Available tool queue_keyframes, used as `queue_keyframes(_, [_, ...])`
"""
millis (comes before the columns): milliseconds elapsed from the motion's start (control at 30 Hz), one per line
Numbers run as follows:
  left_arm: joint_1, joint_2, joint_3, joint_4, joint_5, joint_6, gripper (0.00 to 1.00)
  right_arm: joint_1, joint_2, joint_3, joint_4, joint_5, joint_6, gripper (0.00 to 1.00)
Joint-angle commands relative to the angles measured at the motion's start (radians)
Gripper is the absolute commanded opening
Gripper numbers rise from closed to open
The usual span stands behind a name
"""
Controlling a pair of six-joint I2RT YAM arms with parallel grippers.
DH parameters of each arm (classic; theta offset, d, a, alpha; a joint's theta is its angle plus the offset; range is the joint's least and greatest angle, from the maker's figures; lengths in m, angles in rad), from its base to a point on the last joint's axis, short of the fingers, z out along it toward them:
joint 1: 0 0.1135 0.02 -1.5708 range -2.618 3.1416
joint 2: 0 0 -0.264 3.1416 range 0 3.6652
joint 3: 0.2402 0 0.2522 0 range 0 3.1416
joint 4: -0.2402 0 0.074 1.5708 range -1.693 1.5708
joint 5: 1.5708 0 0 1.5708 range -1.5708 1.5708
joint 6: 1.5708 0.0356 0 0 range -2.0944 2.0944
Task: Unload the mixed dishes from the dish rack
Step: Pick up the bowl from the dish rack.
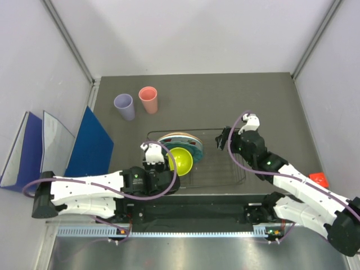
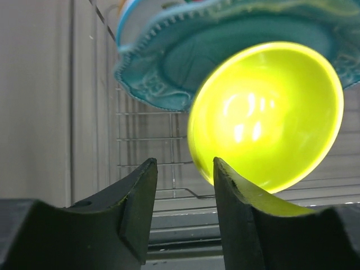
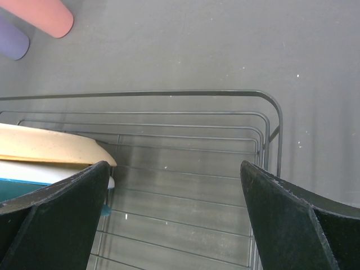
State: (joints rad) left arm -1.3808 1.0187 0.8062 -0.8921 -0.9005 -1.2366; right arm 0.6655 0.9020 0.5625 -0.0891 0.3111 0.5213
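While you scan from above, your left gripper (image 1: 159, 156) is the nearer one, just beside the glossy yellow-green plastic bowl (image 1: 180, 161) in the dark wire dish rack (image 1: 225, 171) | left wrist: bowl tilted on edge, ahead-right, rim at narrowly parted, empty jaws | right wrist: right gripper (image 3: 174, 166) spread wide, empty, over rack wires

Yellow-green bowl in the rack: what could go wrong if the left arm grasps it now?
1. The yellow-green bowl stands right in front of the teal scalloped plate; pulling it out may tip that plate.
2. The left fingers are open near the bowl's curved rim, so a shallow pinch might slip.
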Motion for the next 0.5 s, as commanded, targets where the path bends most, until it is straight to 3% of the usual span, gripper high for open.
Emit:
queue_keyframes(0, [-0.003,0.037,-0.025,0.108,-0.008,-0.041,0.47,0.014,0.002,0.013,0.043,-0.007,0.003,1.0])
queue_keyframes(167, [-0.004,0.032,-0.07,0.179,-0.035,-0.044,0.42,0.014,0.008,0.01,0.043,-0.009,-0.006,1.0])
queue_keyframes(467, [-0.003,0.04,-0.113,0.208,-0.052,-0.07,0.16,0.014,0.023,0.002,0.057,-0.018,-0.003,1.0])
